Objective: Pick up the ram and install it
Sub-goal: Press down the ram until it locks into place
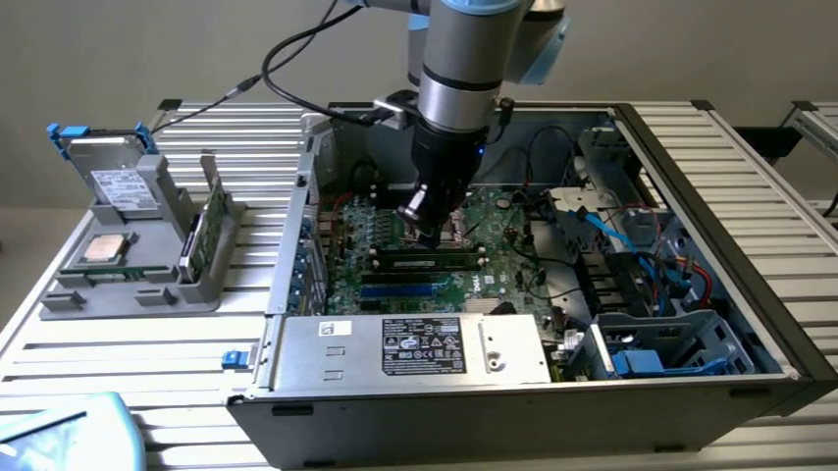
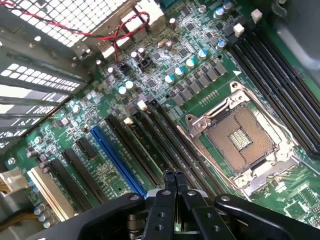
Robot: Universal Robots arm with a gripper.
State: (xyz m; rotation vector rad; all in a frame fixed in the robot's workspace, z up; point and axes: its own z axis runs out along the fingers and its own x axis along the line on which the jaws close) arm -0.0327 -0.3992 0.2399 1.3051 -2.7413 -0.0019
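Observation:
The ram is a long dark stick that lies flat along a memory slot on the green motherboard inside the open computer case. In the wrist view the ram runs between the black slots beside the empty processor socket. My gripper hangs just above the stick's middle, pointing down into the case. Its fingers are shut against each other with nothing between them, and their tips hover over the row of slots.
The case walls and the silver power supply box in the motherboard, with blue and black cables on the exterior view's right. A grey holder outside the case carries a silver drive, a square processor chip and an upright green board.

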